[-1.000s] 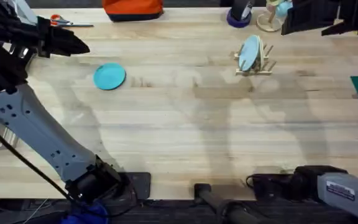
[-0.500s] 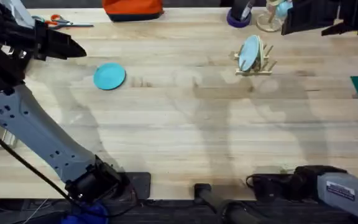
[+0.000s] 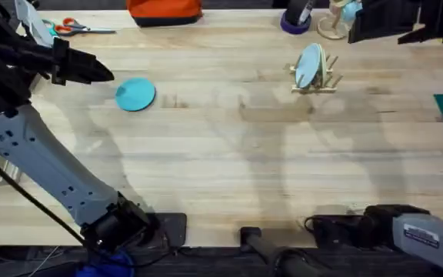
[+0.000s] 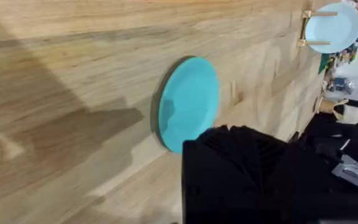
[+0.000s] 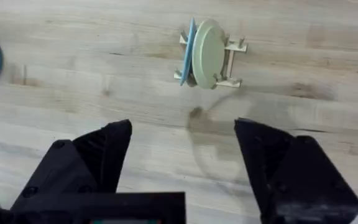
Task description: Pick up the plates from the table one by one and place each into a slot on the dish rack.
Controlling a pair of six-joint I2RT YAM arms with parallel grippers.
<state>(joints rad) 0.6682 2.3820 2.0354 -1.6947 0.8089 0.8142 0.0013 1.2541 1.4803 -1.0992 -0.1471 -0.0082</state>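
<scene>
Plate [image 3: 135, 95] flat on table [image 3: 229, 169]; right end effector [image 5: 182, 155] released above rack [image 5: 229, 62]; left end effector [image 3: 98, 73] closed.

Turquoise plate [image 3: 135, 95] on light wooden table [image 3: 229, 169]; end effectors black.

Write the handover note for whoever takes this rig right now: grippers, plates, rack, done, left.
Left gripper: beside the flat plate, holding nothing; shut.
Right gripper: open, empty, raised above the table and looking down on the dish rack.
Done: two plates stand upright in the rack, a light-blue one and a pale one beside it.
Left: one turquoise plate lies flat on the table at the left side, away from the rack. It has to be picked up and slotted into the rack.
</scene>
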